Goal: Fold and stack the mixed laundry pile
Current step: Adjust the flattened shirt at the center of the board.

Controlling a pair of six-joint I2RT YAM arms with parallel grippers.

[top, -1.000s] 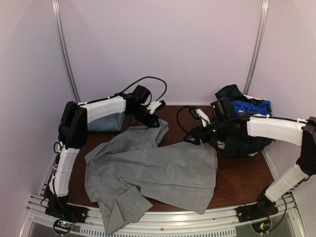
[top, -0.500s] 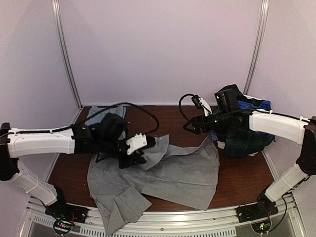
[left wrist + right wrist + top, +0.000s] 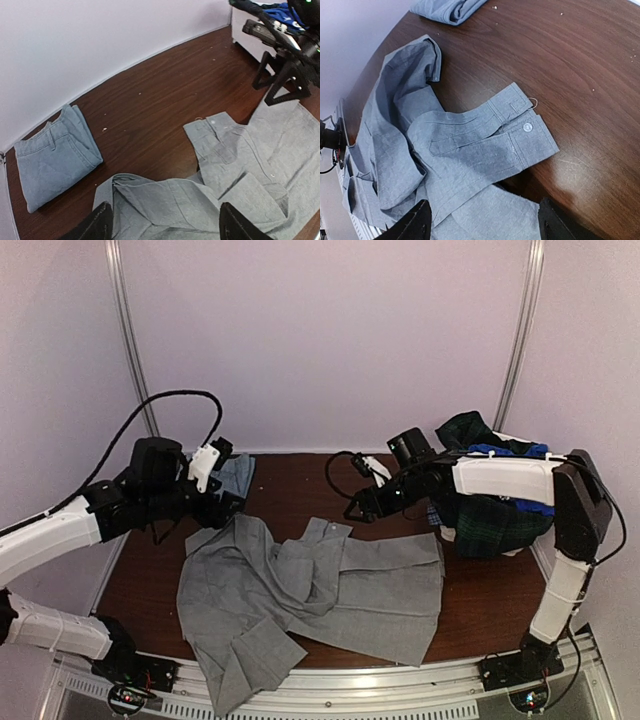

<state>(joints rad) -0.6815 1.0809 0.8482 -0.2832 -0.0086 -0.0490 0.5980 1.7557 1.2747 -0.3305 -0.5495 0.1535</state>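
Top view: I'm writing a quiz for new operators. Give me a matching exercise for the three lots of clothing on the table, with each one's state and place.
Things:
1. shirt
2. folded garment
3. pile

State and place:
a. rumpled heap, mostly dark plaid, back right
b. grey, spread loosely over the middle and front
c. blue-grey, neat and flat, back left

Pairs: 1-b, 2-c, 3-a

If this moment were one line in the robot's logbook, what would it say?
grey shirt: rumpled on table | left gripper: open, empty | right gripper: open, empty | laundry pile: heaped far right
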